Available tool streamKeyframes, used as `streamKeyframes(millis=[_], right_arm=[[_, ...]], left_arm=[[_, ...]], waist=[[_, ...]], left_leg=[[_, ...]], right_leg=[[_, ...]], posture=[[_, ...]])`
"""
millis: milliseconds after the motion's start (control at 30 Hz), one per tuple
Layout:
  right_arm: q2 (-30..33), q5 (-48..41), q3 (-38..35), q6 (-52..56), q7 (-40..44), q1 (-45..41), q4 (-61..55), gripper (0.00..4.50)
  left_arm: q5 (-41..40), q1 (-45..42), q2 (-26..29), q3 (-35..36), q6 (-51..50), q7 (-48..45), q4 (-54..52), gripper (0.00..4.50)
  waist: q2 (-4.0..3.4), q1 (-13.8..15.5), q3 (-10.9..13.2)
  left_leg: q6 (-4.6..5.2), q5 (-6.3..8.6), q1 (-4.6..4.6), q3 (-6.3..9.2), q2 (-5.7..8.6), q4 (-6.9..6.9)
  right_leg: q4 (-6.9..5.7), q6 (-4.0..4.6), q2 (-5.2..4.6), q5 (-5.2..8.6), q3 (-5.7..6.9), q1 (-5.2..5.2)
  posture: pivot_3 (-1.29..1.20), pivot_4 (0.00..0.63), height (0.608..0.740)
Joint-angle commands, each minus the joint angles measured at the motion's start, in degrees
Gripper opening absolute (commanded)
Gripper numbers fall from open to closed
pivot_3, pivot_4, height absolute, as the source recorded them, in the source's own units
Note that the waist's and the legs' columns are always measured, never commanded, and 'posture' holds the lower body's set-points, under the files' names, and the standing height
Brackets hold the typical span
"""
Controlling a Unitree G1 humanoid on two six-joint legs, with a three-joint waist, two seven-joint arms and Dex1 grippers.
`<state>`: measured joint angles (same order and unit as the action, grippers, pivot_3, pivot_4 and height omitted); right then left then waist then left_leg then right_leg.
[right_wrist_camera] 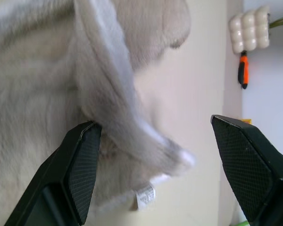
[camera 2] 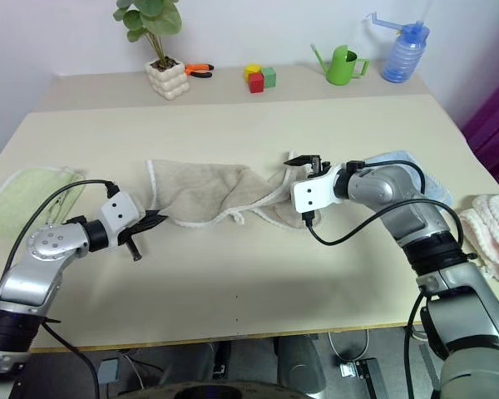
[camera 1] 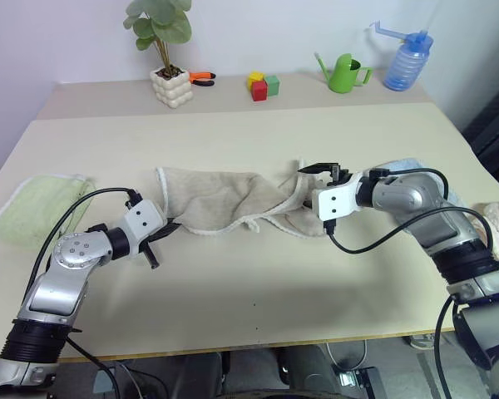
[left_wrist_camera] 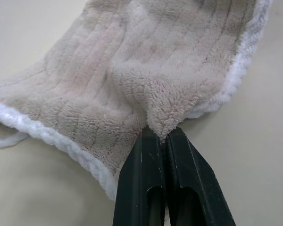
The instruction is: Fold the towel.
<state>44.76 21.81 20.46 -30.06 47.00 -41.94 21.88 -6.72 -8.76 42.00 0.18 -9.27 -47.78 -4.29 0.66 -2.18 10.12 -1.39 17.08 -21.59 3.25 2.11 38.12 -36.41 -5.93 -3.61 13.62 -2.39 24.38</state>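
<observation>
The towel [camera 1: 233,199] is pinched by the left tool [left_wrist_camera: 166,137]; the right tool [right_wrist_camera: 153,155] (spread wide, at 3 o'clock) holds nothing, so bunching is risked.

A wide beige table [camera 1: 258,291] fills the room's foreground, its far section set against a plain white wall [camera 1: 66,41]. Soft, even light falls across the tabletop. Beyond the table's right edge, to the right of the right pincer [camera 1: 320,173], a dark purple curtain shows. Dark floor lies below the table's near edge.
</observation>
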Motion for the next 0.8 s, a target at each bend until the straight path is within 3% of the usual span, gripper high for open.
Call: streamKeyframes(millis=[33, 433, 667, 767, 800], right_arm=[[0.82, 2.87, 1.25, -6.61, -0.65, -5.40, 7.39, 3.75], [-6.36, 22.27, 12.97, -23.69, -19.48, -24.69, 33.49, 3.75], [-12.04, 36.18, 22.85, -15.72, -36.69, -31.11, 44.72, 3.75], [-12.95, 37.64, 24.48, -12.31, -39.27, -32.03, 48.27, 3.75], [-12.85, 37.99, 24.94, -11.72, -39.64, -32.15, 48.92, 3.52]], left_arm=[[0.09, 0.02, 0.11, 0.67, 0.75, 0.28, -0.88, 0.00], [0.64, -0.39, -0.48, -0.29, 2.11, 0.37, 0.35, 0.00], [0.68, -1.38, -1.35, -1.11, 1.78, 0.56, -0.01, 0.00], [0.63, -0.88, -1.44, -0.91, 1.34, 0.81, -1.01, 0.00], [0.58, -0.52, -1.40, -0.82, 1.14, 0.91, -1.53, 0.00]], waist=[[0.00, -0.09, 0.00], [-0.01, -0.38, 0.01], [-0.02, -0.29, 0.01], [-0.02, -0.27, 0.01], [-0.02, -0.30, 0.01]], left_leg=[[0.00, 0.00, 0.00, 0.00, 0.00, 0.00], [-0.02, -0.01, -0.01, -0.03, 0.00, -0.05], [-0.05, -0.03, -0.02, -0.03, 0.03, -0.04], [-0.08, -0.05, -0.04, -0.01, 0.04, -0.05], [-0.08, -0.04, -0.04, -0.01, 0.04, -0.05]], right_leg=[[0.00, 0.00, 0.00, 0.00, 0.00, 0.00], [0.00, 0.01, 0.00, 0.00, -0.02, 0.06], [-0.03, 0.01, 0.00, 0.00, -0.03, 0.09], [-0.04, 0.01, 0.00, 0.01, -0.02, 0.10], [-0.03, 0.01, 0.00, 0.01, -0.02, 0.10]], posture=[[0.00, 0.150, 0.727], [0.00, 0.150, 0.727], [0.00, 0.150, 0.727], [0.00, 0.150, 0.727], [0.00, 0.150, 0.727]])
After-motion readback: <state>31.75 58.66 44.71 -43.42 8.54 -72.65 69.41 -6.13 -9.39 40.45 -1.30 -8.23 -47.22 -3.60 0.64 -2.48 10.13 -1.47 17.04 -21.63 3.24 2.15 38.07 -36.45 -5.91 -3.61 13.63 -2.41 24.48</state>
